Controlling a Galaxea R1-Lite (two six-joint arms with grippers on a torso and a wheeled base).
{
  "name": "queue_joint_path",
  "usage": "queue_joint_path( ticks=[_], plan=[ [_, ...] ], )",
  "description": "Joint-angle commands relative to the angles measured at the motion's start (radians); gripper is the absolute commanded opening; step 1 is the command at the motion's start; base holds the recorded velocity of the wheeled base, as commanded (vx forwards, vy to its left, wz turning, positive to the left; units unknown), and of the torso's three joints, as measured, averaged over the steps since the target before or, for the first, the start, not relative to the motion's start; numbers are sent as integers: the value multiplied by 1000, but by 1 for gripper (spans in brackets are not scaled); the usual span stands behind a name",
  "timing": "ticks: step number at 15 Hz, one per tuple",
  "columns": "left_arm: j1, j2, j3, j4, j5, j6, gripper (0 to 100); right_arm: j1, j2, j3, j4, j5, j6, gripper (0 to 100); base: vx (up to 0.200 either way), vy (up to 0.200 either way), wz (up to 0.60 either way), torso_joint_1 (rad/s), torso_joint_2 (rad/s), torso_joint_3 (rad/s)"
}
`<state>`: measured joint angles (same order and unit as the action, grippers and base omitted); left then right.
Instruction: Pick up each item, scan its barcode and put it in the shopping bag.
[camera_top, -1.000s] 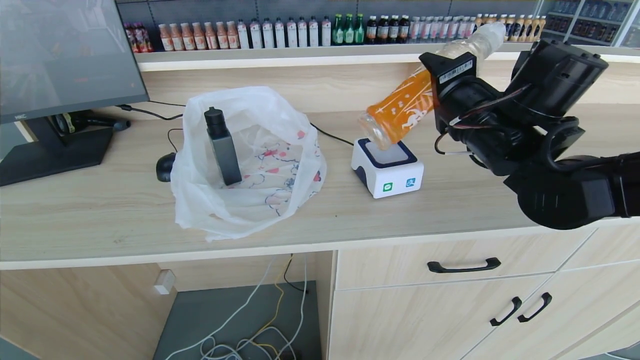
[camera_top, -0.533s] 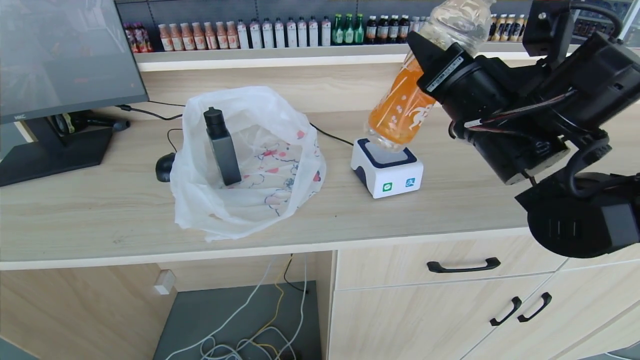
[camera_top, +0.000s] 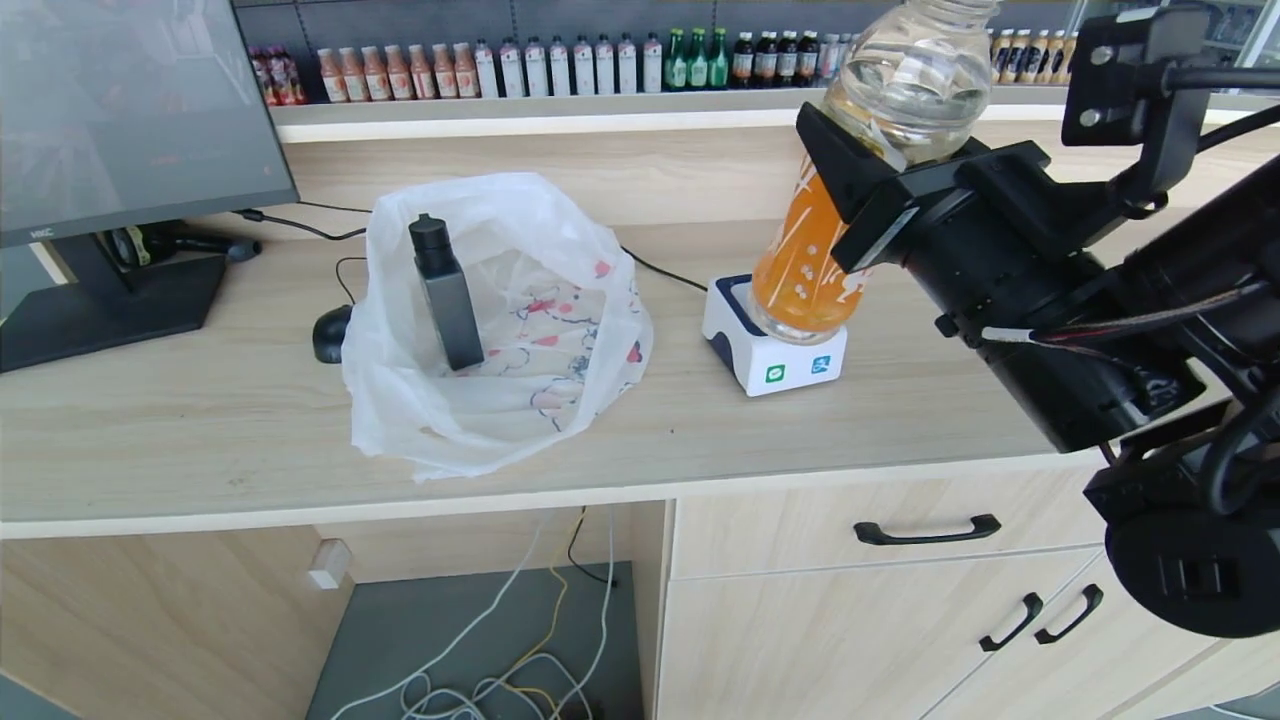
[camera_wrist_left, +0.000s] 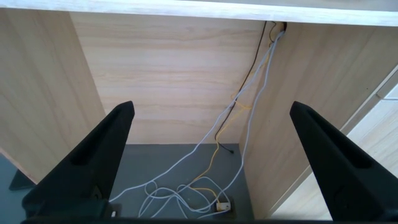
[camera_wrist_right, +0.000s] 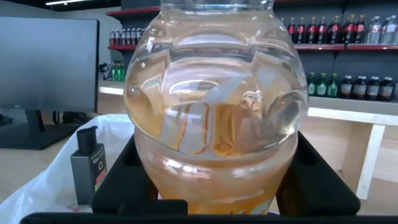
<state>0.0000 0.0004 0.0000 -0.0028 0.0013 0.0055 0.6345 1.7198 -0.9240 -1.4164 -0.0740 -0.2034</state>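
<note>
right arm raised, claw (camera_top: 880, 165) clamped on bottle (camera_top: 810, 250) | left claw (camera_wrist_left: 211, 107) spread wide, hanging low

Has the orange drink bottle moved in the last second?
Yes. The orange drink bottle has swung from a steep tilt to nearly upright, its base now lower, covering more of the white scanner top; the scanner itself stayed put.

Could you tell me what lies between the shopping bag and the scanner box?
In the head view, bare wooden counter and a thin black cable lie between the white plastic shopping bag and white scanner box.
</note>
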Motion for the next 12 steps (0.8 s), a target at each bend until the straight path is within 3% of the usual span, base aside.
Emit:
queue_joint_path(
  ticks=[1, 7, 12],
  plan=[
    [0, 0, 0, 0, 0, -1, 100, -1, -11, 5, -1, 0, -13, 0, 0, 0, 0, 0, 0, 0],
    [0, 0, 0, 0, 0, -1, 100, -44, 40, 7, -50, 3, 18, 0, 0, 0, 0, 0, 0, 0],
    [0, 0, 0, 0, 0, -2, 100, -55, 69, -22, -79, 3, 29, 0, 0, 200, 0, 1, 0, 4]
  ],
)
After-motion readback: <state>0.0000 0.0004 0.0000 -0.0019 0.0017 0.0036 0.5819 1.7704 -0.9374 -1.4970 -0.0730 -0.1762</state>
